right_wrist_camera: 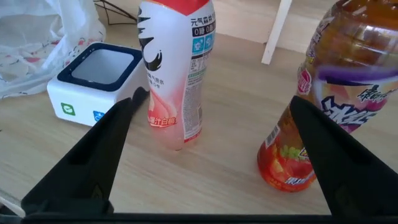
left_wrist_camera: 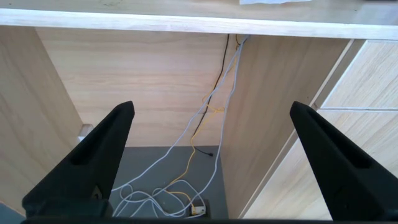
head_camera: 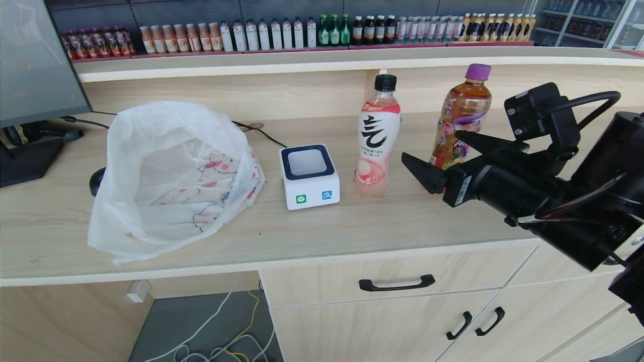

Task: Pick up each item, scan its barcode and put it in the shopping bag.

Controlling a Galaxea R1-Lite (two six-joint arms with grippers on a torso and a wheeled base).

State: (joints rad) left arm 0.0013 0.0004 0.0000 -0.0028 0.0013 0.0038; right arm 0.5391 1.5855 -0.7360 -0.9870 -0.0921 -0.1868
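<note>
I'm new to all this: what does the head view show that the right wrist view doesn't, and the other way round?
Extra in the head view: the monitor, the drawers, the back shelf of drinks, a black cap and a purple cap.
Extra in the right wrist view: the small-print panel on the pink bottle, seen close.
Shared: the scanner, the pink bottle, the orange-brown bottle, part of the shopping bag, and the open right end effector in front of the two bottles.
</note>
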